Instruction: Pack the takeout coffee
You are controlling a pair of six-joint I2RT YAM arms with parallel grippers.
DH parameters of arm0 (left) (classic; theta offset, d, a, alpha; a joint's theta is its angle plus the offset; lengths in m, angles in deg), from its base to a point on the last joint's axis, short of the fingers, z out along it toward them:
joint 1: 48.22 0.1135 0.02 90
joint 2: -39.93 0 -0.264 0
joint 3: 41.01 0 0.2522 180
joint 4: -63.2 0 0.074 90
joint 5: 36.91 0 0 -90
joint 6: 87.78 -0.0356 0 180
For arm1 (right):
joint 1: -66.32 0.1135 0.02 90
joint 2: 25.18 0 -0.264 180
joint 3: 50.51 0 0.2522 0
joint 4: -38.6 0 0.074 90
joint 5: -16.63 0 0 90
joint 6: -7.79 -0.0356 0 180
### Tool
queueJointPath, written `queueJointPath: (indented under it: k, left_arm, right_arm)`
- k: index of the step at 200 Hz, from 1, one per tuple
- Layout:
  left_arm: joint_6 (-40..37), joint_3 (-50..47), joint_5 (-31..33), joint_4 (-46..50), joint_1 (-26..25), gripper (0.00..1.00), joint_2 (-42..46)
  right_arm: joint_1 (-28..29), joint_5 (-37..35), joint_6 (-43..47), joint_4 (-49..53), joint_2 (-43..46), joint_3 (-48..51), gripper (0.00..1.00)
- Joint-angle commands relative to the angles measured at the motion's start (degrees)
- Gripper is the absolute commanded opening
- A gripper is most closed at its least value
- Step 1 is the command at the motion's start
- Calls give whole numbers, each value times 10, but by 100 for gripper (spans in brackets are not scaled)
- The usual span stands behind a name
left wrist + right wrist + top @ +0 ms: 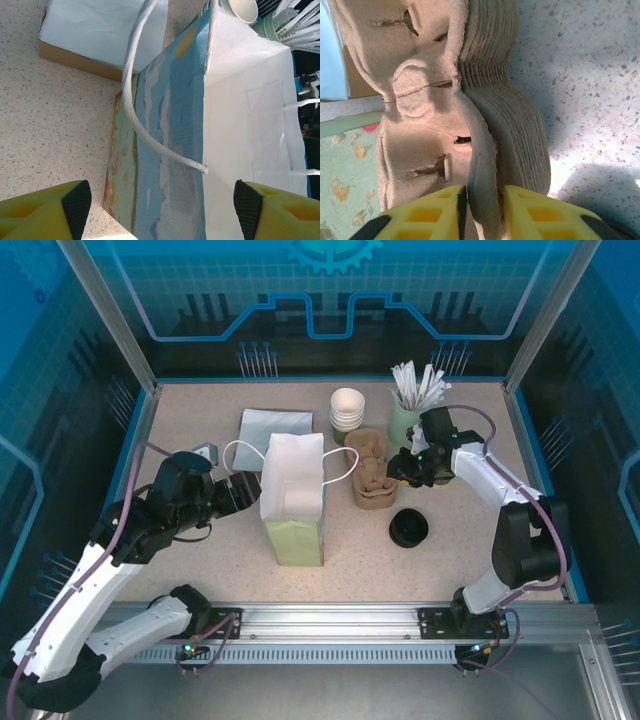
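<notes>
**At the table's point(200, 415) far edge: coffee cup point(346, 408) behind the carriers point(372, 480)**

Near that far edge the coffee cup stood upright, mouth up, just beyond the stacked carriers. The right gripper point(398, 470) was nearer, with the cup farther out and to its left. Its fingers pinched the top carrier point(420, 100) by one wall. The left gripper point(243, 492), fingers spread, faced the bag point(292, 502).

One paper bag point(293, 495); behind it one flat box point(275, 427); right of it one stack of pulp carriers point(368, 475), one stack of white-rimmed cups point(346, 410), one mint-green cup point(402, 425) of sticks (too many to count), one black round piece point(408, 528)
</notes>
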Motion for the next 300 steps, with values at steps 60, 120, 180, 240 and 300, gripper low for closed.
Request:
queueJointPath:
  k: [60, 120, 180, 240, 300]
  left_arm:
    - [-14, 20, 11, 11, -4, 79, -2]
    - [-13, 18, 9, 9, -3, 79, -2]
    - [-9, 17, 6, 5, -3, 79, -1]
    - [-7, 28, 0, -3, -4, 79, -6]
    - [-8, 41, -4, -6, -4, 80, -13]
  right_arm:
    - [9, 34, -7, 1, 25, -9, 12]
    - [5, 47, -11, 4, 40, -10, 7]
    - [-23, 94, -66, -45, 52, 43, 7]
    - [-59, 148, -173, -151, 85, 116, 5]
    - [-73, 189, -245, -216, 95, 141, 3]
